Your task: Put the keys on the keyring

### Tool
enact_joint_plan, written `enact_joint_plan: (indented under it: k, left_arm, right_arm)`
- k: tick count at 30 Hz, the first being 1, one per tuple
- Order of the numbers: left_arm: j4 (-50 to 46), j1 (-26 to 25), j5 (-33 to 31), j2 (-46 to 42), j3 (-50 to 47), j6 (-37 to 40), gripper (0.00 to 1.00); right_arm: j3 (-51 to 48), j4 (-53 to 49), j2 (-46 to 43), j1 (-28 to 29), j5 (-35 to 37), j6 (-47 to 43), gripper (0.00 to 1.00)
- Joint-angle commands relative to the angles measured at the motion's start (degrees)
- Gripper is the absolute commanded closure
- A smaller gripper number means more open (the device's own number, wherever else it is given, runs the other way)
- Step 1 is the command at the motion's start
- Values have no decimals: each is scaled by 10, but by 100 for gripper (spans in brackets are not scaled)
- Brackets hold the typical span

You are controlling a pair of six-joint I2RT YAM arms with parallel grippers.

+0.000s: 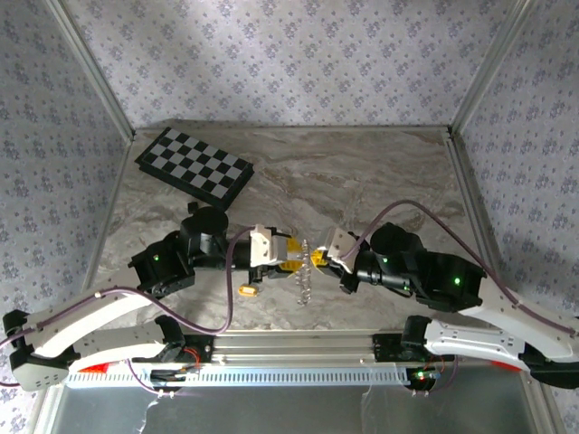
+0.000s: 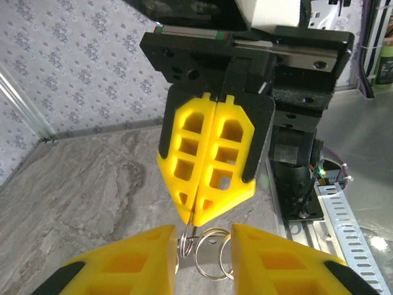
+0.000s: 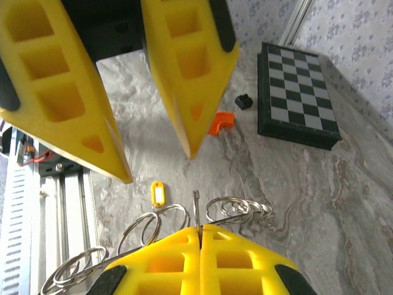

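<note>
The right gripper (image 3: pixel 200 231) is seen with its yellow, lattice-moulded fingers pressed fully together. A thin silver wire of the keyring (image 3: pixel 236 209) is pinched between their tips. The keyring is formed of several thin, round, shiny metal loops linked in a loose chain. It is spread to both sides of the closed tips and hangs well above the table (image 3: pixel 307 203), whose smooth surface is printed with grey and beige marble veins.

The left gripper (image 3: pixel 156 163) is held opposite, tip to tip with the right one. Its two wedge-shaped yellow fingers (image 3: pixel 67 98) are parted by a moderate gap, and nothing is clamped between them. From the left wrist, the loops are seen low in that gap; whether the pads touch them cannot be told.

The yellow key tag (image 3: pixel 158 193), a small rounded plastic oblong with a pale insert, is laid flat on the table below the loops. Farther off, an orange curved plastic piece (image 3: pixel 221 121), a small black block (image 3: pixel 244 101) and a folded black-and-white checkerboard (image 3: pixel 299 95) are found.
</note>
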Motion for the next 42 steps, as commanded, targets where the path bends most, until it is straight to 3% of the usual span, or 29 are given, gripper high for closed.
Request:
enact_joint_plan:
  k: [1,12,28,42]
  left_arm:
    - [7,-3,-12,-4,-11,10,71]
    - [40,-3,-8,3,-21,1,72]
    - [39,-3,-13,10,-25,2,85]
    - [33,-3,0,8,-29,9,84]
  right_arm:
    - [43,-21,3,5,10,-14,100]
    - [59,-33,24,15,-7,-17,100]
    - [51,-21,22,26,-12,-19,100]
    - [47,-10,24,31,-17,-21,100]
